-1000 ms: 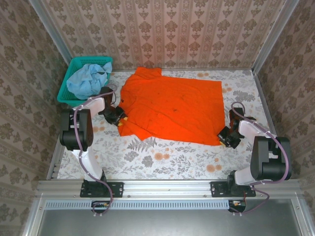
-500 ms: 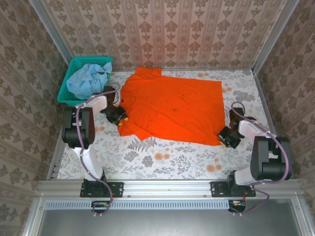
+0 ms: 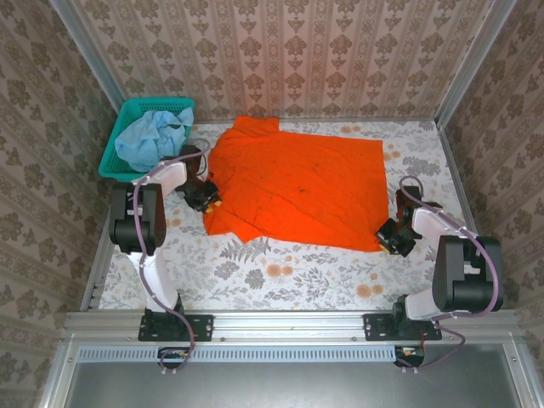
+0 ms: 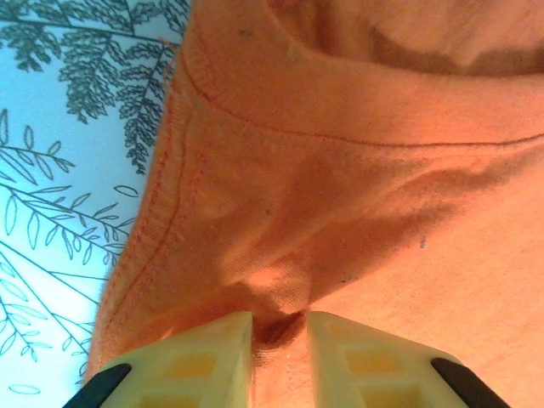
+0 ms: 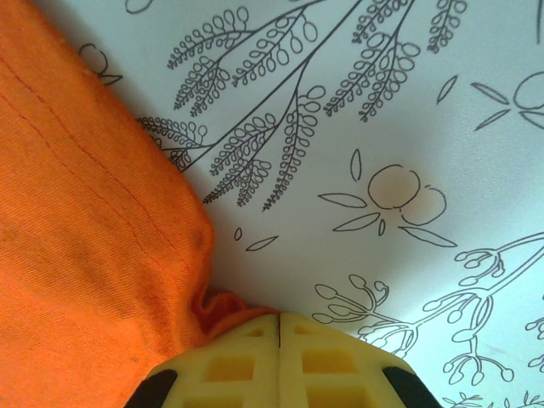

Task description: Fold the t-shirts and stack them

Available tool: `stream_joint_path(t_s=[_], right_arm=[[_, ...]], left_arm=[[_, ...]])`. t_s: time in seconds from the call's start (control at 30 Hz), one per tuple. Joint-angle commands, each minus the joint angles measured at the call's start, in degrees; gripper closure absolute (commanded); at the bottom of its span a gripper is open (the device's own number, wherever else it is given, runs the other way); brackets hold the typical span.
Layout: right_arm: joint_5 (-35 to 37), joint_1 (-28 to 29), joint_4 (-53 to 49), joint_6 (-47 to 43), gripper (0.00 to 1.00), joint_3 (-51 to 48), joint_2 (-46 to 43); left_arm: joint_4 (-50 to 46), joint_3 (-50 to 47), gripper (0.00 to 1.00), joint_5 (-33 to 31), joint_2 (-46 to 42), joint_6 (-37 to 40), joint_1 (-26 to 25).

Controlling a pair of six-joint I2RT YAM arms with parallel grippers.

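The orange t-shirt [image 3: 297,187] lies spread open across the middle of the flower-printed table [image 3: 289,272]. Its collar end is towards the left and its straight hem towards the right. One sleeve sticks out towards the back wall, and the cloth is mostly flat with a few shallow wrinkles.

The left gripper [image 3: 204,197] is down at the shirt's left edge, on the near side of the collar. In the left wrist view its cream fingers [image 4: 204,357] stand slightly apart with a small raised fold of orange cloth between them, not yet pinched. The stitched edge of the shirt runs away from the gripper along the left, and the curved collar seam crosses above it.

The right gripper [image 3: 393,238] sits low at the shirt's near right corner, close to the table. In the right wrist view its fingers [image 5: 229,361] are pressed together with no gap showing. The orange corner puckers into a little bunch right at their tips, so it looks nipped there. The rest of the shirt spreads off to the left of that gripper, with bare tablecloth on the other side.

The pale blue t-shirt [image 3: 153,136] is crumpled in the teal mesh basket [image 3: 158,103] at the far left corner of the table, just behind the left arm and apart from the orange one.
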Motion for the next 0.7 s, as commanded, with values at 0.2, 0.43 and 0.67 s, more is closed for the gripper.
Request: stream_joint_path(t_s=[0.2, 0.43, 0.67], right_arm=[[-0.6, -0.2, 0.3, -0.4, 1.00, -1.0, 1.0], [-0.7, -0.2, 0.2, -0.5, 1.00, -0.8, 1.1], [-0.9, -0.2, -0.1, -0.9, 1.00, 0.0, 1.5]], left_arm=[[-1.8, 1.0, 0.83, -0.4, 1.6, 1.7, -0.6], [-2.3, 1.5, 1.00, -0.4, 1.1, 1.9, -0.9], [-5.3, 2.0, 1.00, -0.6, -3.6, 2.8, -1.4]])
